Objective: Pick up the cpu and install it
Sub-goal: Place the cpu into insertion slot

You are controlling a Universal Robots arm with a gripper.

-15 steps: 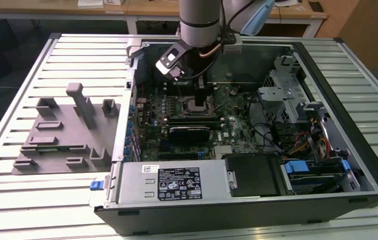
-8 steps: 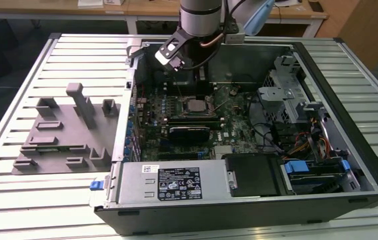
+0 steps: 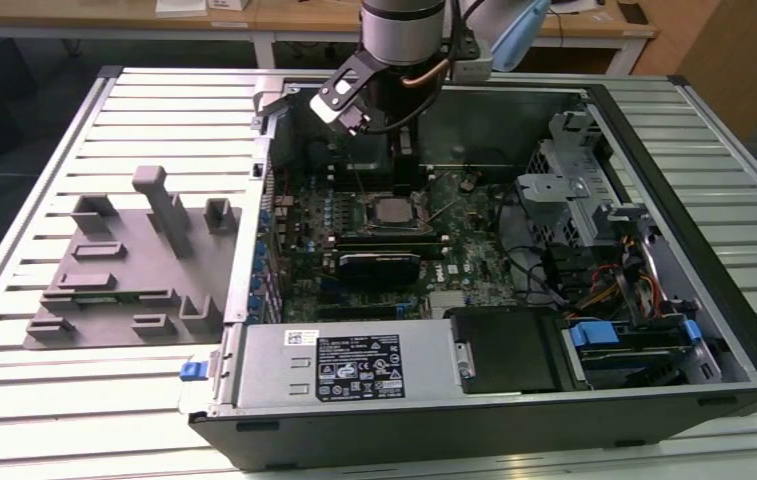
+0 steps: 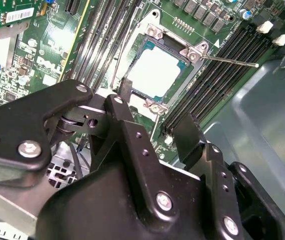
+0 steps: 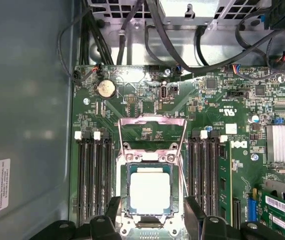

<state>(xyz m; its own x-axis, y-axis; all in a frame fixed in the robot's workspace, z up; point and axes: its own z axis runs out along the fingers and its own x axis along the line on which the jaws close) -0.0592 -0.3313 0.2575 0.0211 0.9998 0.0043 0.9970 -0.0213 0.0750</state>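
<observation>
First wrist view, gripper (image 5: 153, 206) pointing straight down, spread, empty, over socketed cpu (image 5: 150, 191)

Grey, perhaps plastic, fixture (image 3: 125, 270) beside open computer case (image 3: 485, 432).

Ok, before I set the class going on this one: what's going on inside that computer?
A robot arm reaches down into an open PC case. Its hand is open and holds nothing, with one finger to each side above the socket. The cpu lies flat in the socket. The bracket is swung up, not closed over the chip.
</observation>
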